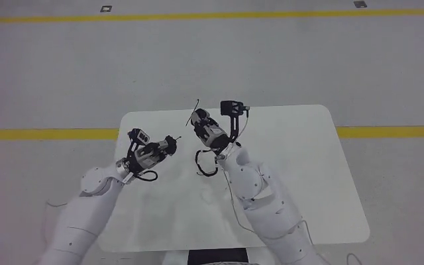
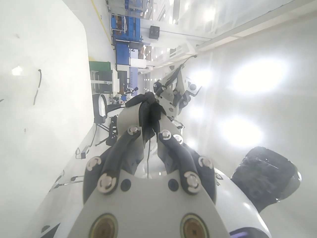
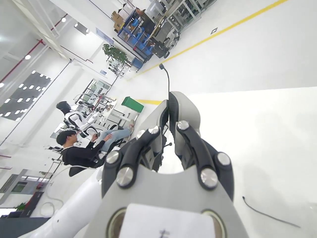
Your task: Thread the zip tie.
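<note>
The zip tie (image 3: 169, 85) stands up out of the right pincer (image 3: 170, 100), which is clamped flat on its strap. The small head is at the free end, held in the air above the counter (image 1: 298, 172). The left pincer (image 2: 148, 105) sits near it but apart, pads pressed together. A dark strand (image 2: 147, 154) runs back between its fingers. We think this is a tie's tail pinched there, though the view is too cramped to be sure.

We judge the step in hand to be bringing tail and head together. To do it well, we would keep the right pincer steady and let only the left one travel, so there is only one moving target. The head's slot must face the oncoming tip, so we would square the wrist first and then advance along the slot's axis, not across it. A short free length past the pads keeps the tip from drooping, and the approach should be slow until the tip enters.

A loose tie (image 3: 270, 214) lies flat on the counter, well apart from both pincers.
</note>
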Tool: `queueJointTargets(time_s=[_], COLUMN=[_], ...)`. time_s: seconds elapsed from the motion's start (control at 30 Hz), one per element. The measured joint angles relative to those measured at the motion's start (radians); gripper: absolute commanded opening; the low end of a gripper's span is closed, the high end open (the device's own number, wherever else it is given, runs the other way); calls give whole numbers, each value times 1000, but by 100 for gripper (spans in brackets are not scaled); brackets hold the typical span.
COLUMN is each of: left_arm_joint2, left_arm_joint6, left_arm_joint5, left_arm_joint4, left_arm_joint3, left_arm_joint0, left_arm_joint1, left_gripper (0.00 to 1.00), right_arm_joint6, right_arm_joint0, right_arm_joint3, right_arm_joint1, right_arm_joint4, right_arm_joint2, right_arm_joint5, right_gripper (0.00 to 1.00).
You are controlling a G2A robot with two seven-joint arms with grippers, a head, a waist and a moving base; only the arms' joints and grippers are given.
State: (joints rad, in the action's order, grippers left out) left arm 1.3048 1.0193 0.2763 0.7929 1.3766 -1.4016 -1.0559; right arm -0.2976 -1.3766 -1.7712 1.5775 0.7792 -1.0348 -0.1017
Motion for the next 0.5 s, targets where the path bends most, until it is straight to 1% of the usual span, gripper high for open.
queueJointTargets(time_s=[0.1, 0.17, 0.43, 0.5], left_arm_joint2=[-26, -33, -33, -36], left_arm_joint6=[-10, -15, -16, -36], left_arm_joint5=[14, 34, 35, 33], left_arm_joint4=[-15, -33, -34, -52], left_arm_joint3=[-13, -16, -15, -5], left_arm_joint0=[29, 41, 41, 42], left_arm_joint1=[-6, -7, -7, -7], left_gripper=[0, 0, 0, 0], right_arm_joint6=[17, 19, 20, 31], right_arm_joint0=[-5, -6, -6, -8], right_arm_joint3=[-1, -2, -2, -3], right_arm_joint1=[-2, -2, -3, -7], right_arm_joint4=[7, 9, 10, 48], right_arm_joint2=[-1, -2, -2, -3], right_arm_joint5=[3, 3, 4, 13], right_gripper=[0, 0, 0, 0])
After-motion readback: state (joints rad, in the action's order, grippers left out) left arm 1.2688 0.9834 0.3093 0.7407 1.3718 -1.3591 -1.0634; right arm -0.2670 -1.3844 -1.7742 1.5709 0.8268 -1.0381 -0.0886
